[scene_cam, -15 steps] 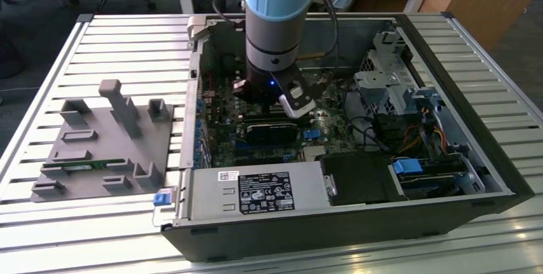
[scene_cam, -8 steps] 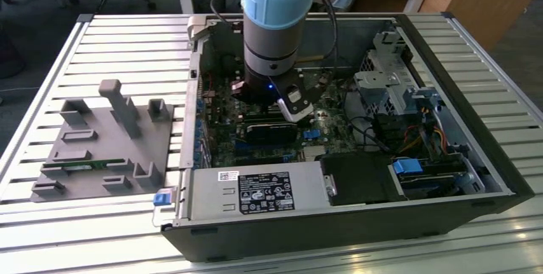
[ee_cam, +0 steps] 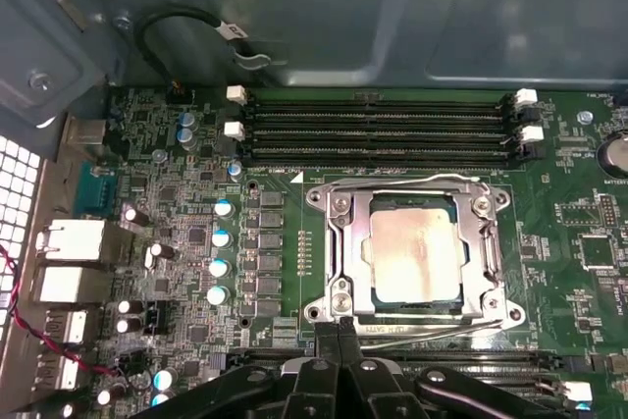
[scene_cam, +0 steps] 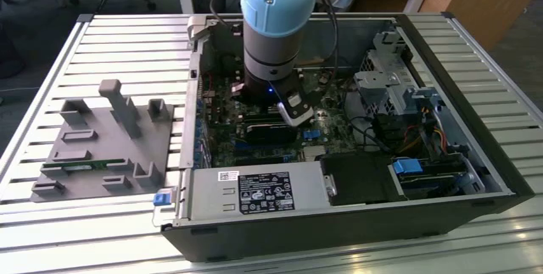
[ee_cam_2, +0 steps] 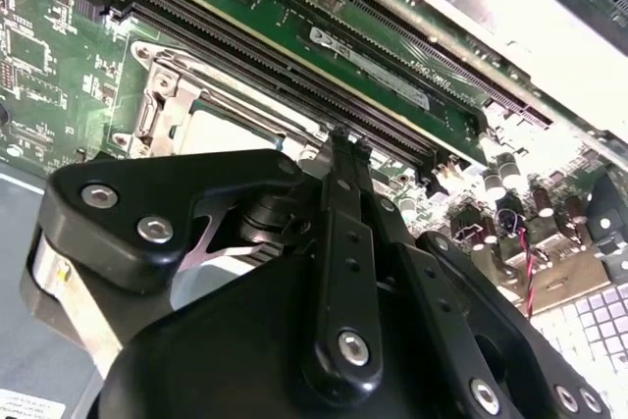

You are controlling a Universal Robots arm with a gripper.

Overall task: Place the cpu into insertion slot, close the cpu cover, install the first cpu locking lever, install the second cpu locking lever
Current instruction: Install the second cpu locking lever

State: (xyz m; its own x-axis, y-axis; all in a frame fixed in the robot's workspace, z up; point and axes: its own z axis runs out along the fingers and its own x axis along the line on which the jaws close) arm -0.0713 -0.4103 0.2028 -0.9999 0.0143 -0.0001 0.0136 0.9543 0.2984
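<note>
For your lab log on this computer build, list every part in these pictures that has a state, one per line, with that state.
cpu: seated in the insertion slot.
insertion slot: filled.
cpu cover: closed flat around the chip.
gripper: fingers shut, empty, at the socket's edge.
memory slots: unfilled.
computer case: side open.

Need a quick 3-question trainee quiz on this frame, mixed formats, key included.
1. True or false: the cpu lies in the insertion slot with the cpu cover closed over it.
2. The gripper has its tips by: A) the socket's edge, B) the power supply, C) the grey fixture.
3. Fill in: beyond the socket run four long black ____ slots.

Key: 1 true; 2 A; 3 memory.
</note>
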